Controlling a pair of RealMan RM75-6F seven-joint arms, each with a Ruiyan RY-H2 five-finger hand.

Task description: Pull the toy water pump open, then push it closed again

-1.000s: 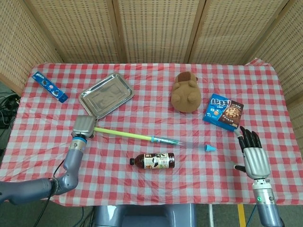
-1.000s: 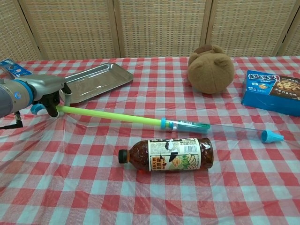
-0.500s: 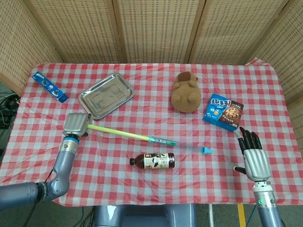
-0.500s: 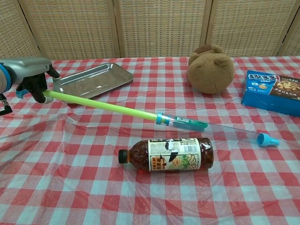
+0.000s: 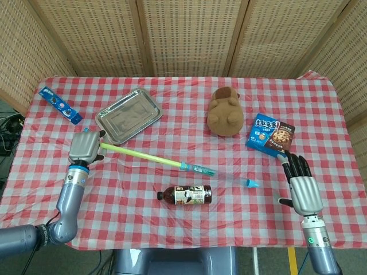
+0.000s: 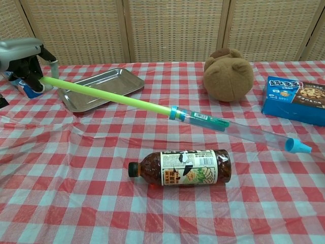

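The toy water pump lies stretched across the table, drawn out long: a yellow-green rod point(image 5: 140, 155) point(image 6: 109, 96) runs into a clear tube point(image 5: 226, 175) point(image 6: 249, 131) that ends in a blue nozzle point(image 5: 249, 183) point(image 6: 296, 147). My left hand point(image 5: 84, 146) point(image 6: 24, 57) grips the rod's handle end at the far left and holds it raised, so the pump slants down to the nozzle. My right hand point(image 5: 300, 182) hovers near the front right edge, fingers spread and holding nothing, a hand's width right of the nozzle.
A brown tea bottle point(image 5: 186, 195) point(image 6: 184, 167) lies on its side just in front of the pump. A steel tray point(image 5: 128, 116) point(image 6: 96, 88), a brown plush toy point(image 5: 225, 112) point(image 6: 229, 73), a blue cookie box point(image 5: 270, 136) point(image 6: 296, 99) and a blue packet point(image 5: 59, 105) lie behind it.
My left hand has moved left and up with the handle, tilting the pump; the nozzle stayed about where it was. My right hand edged inward a little.
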